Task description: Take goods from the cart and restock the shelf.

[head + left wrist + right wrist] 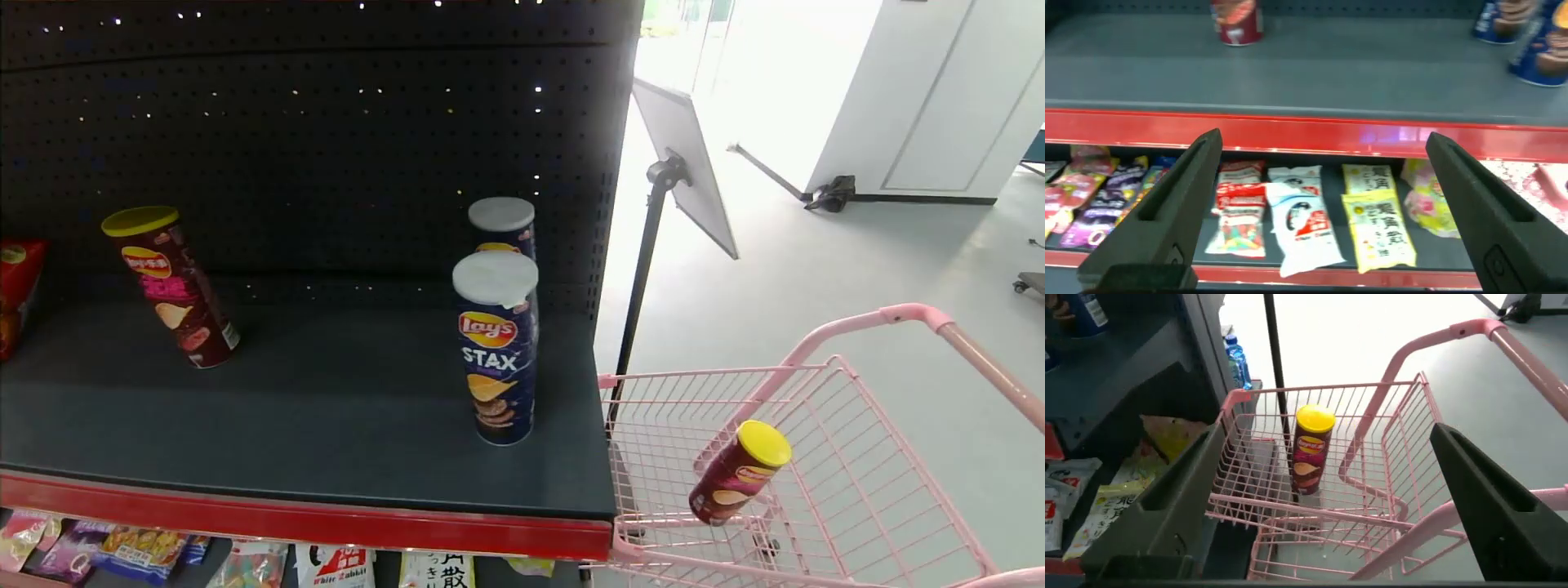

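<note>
A dark red chip can with a yellow lid [739, 473] [1310, 450] stands in the pink wire cart [824, 457] [1372, 416] to the right of the shelf. On the dark shelf board [326, 408] a matching red can [170, 286] [1237, 20] stands at the back left, and two blue cans [495, 347] [503, 224] stand one behind the other near the right end. My left gripper [1323, 204] hangs open in front of the shelf's red front edge [1306, 135]. My right gripper [1327, 506] is open, above and in front of the cart, with the can between its fingers in the picture but farther off.
Snack bags [1302, 224] [139, 551] fill the lower shelf under the red edge. A red bag [16, 290] sits at the shelf's far left. A sign on a black stand [653, 245] rises behind the cart. Open grey floor lies to the right.
</note>
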Motion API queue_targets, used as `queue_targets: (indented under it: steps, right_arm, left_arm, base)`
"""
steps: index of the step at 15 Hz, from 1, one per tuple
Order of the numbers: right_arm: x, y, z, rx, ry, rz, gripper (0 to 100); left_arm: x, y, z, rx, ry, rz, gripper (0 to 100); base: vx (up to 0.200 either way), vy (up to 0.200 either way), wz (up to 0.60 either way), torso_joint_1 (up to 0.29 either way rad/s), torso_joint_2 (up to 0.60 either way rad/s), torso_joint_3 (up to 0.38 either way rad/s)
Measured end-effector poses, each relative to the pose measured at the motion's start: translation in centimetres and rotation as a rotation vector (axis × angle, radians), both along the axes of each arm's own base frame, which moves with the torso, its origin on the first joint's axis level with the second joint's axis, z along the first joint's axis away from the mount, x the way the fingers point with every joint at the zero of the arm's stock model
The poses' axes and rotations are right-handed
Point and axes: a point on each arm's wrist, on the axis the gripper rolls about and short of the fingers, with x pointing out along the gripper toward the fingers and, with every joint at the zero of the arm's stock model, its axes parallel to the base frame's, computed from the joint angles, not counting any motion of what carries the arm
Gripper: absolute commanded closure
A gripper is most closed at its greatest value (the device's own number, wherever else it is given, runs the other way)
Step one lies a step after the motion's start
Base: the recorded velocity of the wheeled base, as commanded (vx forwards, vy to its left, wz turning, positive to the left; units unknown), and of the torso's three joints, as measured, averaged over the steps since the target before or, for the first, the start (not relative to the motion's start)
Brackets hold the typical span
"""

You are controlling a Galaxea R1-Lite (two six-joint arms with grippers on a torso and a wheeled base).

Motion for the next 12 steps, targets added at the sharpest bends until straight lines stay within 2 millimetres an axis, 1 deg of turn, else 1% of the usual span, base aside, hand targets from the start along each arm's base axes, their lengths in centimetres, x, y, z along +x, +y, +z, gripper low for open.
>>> queue_targets:
  steps: [6, 12]
  right_arm:
    - [0.00, 0.00, 0.00, 0.000, 0.000, 0.000, 0]
    - [0.00, 0.00, 0.00, 0.001, 0.000, -0.001, 0]
  left_arm:
    - [0.00, 0.00, 0.00, 0.000, 0.000, 0.000, 0]
    - [0.00, 0.00, 0.00, -0.002, 0.000, -0.001, 0]
  base:
    - [0.000, -0.200, 0.00, 0.007, 0.00, 0.002]
    - [0.000, 0.000, 0.00, 0.000, 0.00, 0.000]
